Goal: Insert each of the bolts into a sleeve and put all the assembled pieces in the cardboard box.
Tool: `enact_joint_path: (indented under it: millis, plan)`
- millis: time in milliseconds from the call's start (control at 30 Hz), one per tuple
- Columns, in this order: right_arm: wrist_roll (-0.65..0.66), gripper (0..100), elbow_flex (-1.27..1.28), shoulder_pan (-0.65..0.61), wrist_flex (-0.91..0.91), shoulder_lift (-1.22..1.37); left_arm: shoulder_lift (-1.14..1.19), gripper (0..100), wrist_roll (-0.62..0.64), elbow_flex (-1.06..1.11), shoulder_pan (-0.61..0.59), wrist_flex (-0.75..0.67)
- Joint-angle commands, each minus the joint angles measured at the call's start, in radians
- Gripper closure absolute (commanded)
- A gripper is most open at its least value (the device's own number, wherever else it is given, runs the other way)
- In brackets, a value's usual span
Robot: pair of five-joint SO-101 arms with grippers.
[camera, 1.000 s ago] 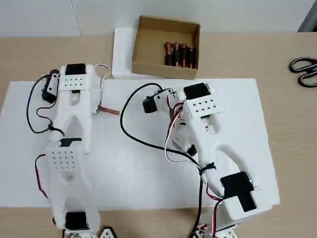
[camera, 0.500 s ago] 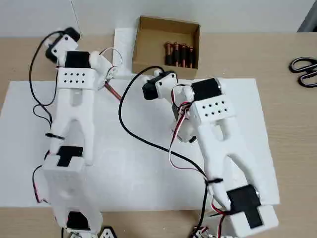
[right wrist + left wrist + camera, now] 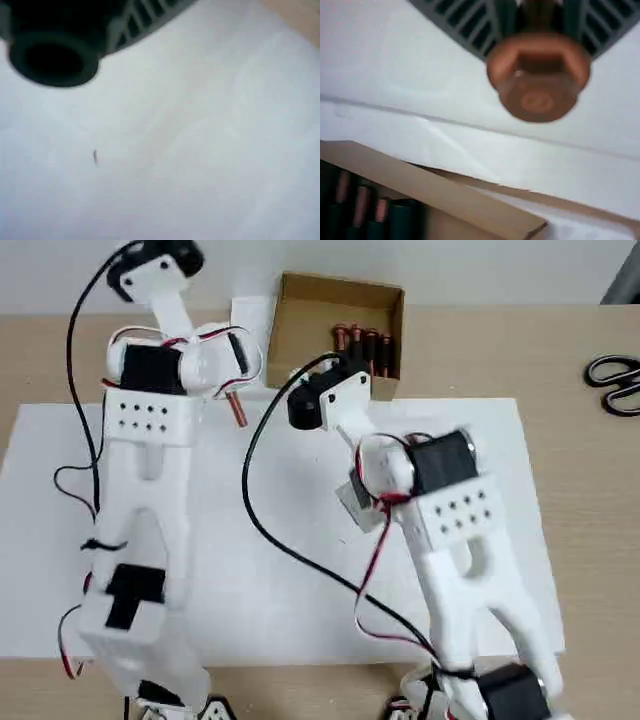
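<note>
1. The left gripper (image 3: 229,388) is clamped on a copper bolt (image 3: 238,410). Its jaws are nearly closed, with only the shank between them.
2. From overhead, the bolt hangs tilted over the far edge of the white sheet (image 3: 250,580). It sits at about 8 o'clock from the cardboard box (image 3: 300,320), just beside its near left corner and outside it.
3. In the left wrist view the bolt's round head faces the camera, with dark ribbed jaws on either side of the shank behind it.
4. The right gripper (image 3: 75,20) is closed on a black sleeve (image 3: 52,57), whose open bore faces the camera.
5. The sleeve is held over a bare part of the white sheet, apart from the bolt.
6. The box stands at 12 o'clock on the table (image 3: 590,500), just past the sheet's far edge.
7. Four assembled pieces (image 3: 365,345) lie side by side in the box, toward its 3 o'clock wall, with their copper heads pointing to 12 o'clock.
8. Scissors (image 3: 615,382) lie at about 2 o'clock on the table, well apart from both arms.
</note>
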Motion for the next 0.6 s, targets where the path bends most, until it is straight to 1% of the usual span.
enact_joint_path:
  millis: [0,133,200,300,467,567]
  plan:
    - [-0.052,99.3,-0.023,-0.004,0.015,-0.107,-0.135,99,-0.058,-0.01,0.028,0.031]
    - [-0.17,99.1,0.074,-0.002,0.01,-0.18,-0.207,99,-0.092,-0.008,0.048,0.114]
    - [-0.204,99.1,0.126,-0.002,0.01,-0.214,-0.23,99,-0.092,-0.008,0.055,0.155]
    - [-0.212,99.3,0.184,-0.005,0.005,-0.26,-0.256,99,-0.091,-0.007,0.066,0.189]
    - [-0.21,99.4,0.259,-0.002,-0.051,-0.378,-0.325,99,-0.043,-0.007,0.072,0.183]
    - [-0.215,99.4,0.325,-0.002,-0.12,-0.487,-0.362,99,-0.035,-0.007,0.121,0.187]
